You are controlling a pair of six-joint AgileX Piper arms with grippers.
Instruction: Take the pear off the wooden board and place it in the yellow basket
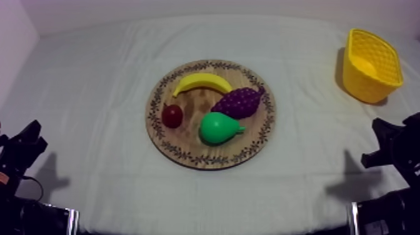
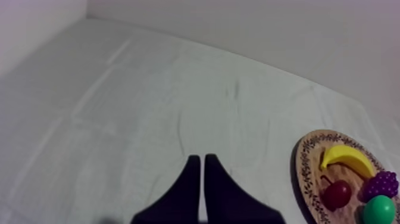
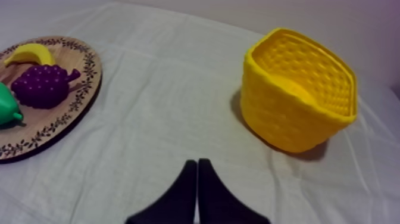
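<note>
**Since nothing's grabbed yet, pear job's at zero**

Top: pear (image 1: pixel 219 128) sits on the wooden board (image 1: pixel 206 161), yellow basket (image 1: pixel 369 69) well apart. Left wrist: my left fingers (image 2: pixel 197 165) together, empty. Right wrist: my right fingers (image 3: pixel 194 170) together, near the empty basket. Everything's left to do.

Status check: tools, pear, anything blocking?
Left tool shut, empty. Right tool shut, empty, short of basket. Pear on board, close beside grapes. Only cloth between board and basket.
</note>
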